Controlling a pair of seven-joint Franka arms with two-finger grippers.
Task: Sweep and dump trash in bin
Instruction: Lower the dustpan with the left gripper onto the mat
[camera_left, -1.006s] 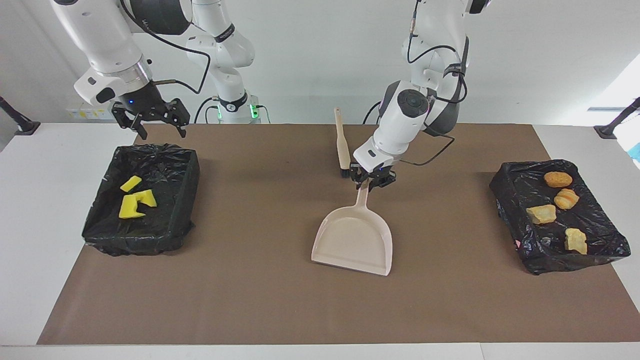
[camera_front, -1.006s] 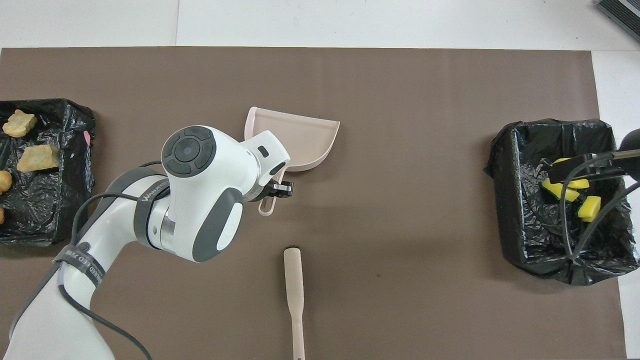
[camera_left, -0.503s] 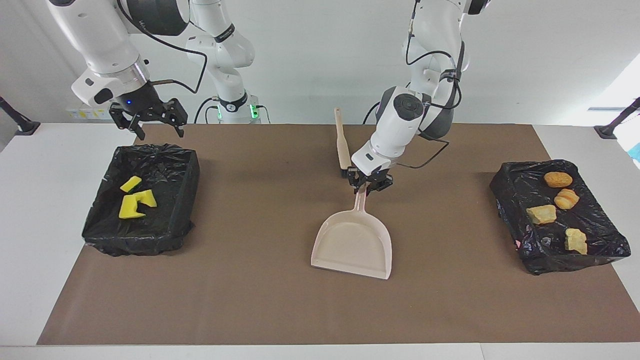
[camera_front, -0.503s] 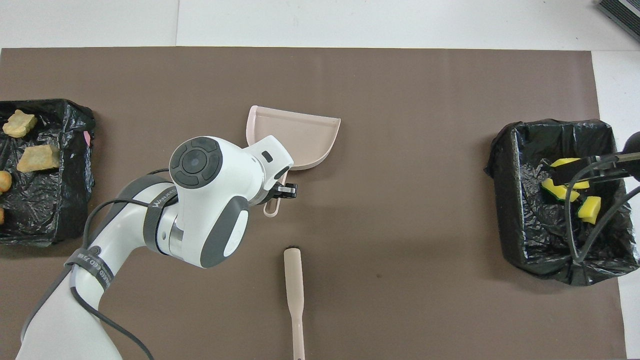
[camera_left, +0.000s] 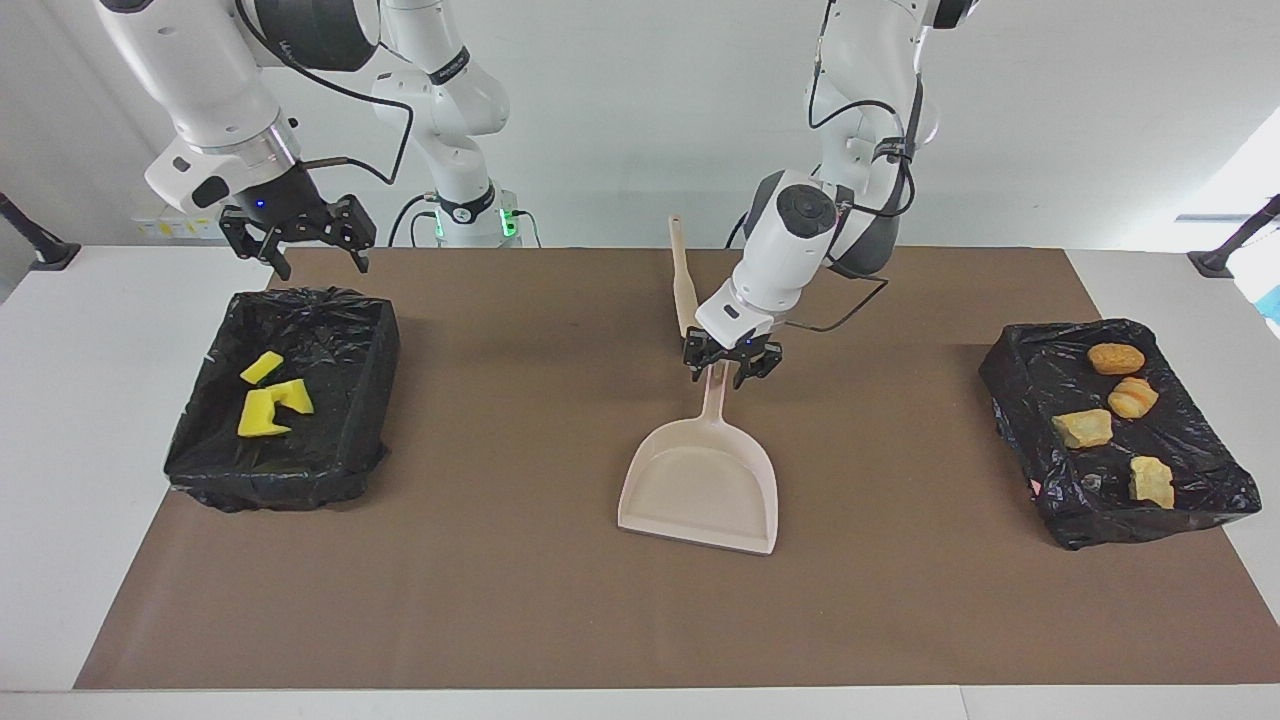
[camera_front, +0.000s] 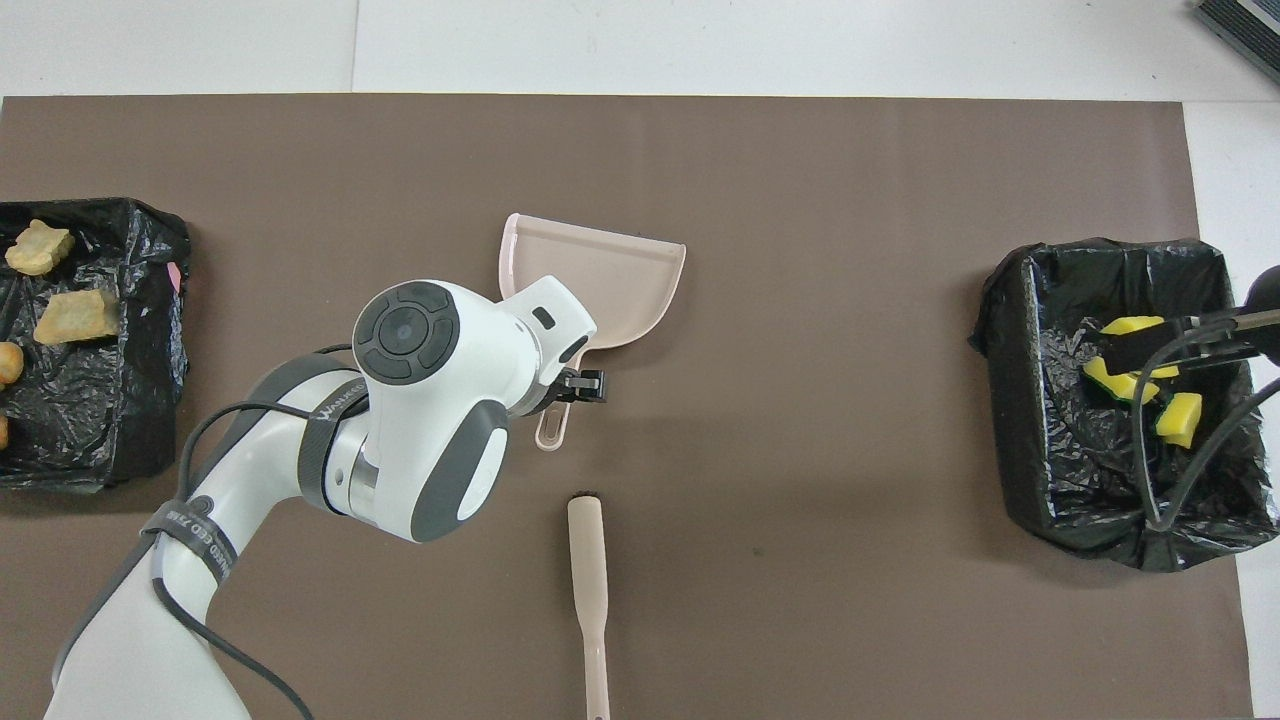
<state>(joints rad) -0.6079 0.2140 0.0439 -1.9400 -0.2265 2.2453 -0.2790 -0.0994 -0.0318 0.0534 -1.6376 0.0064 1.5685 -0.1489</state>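
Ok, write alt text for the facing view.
A beige dustpan lies mid-table on a brown mat, the left gripper open at its handle and a brush beside it. Black-lined bins sit at both ends, one holding yellow sponge bits under the open right gripper, one holding bread-like lumps.

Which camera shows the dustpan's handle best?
The facing view: the dustpan handle runs bare from the pan up to the left gripper. In the overhead view the left arm's wrist covers most of the handle; only its end near the brush shows.
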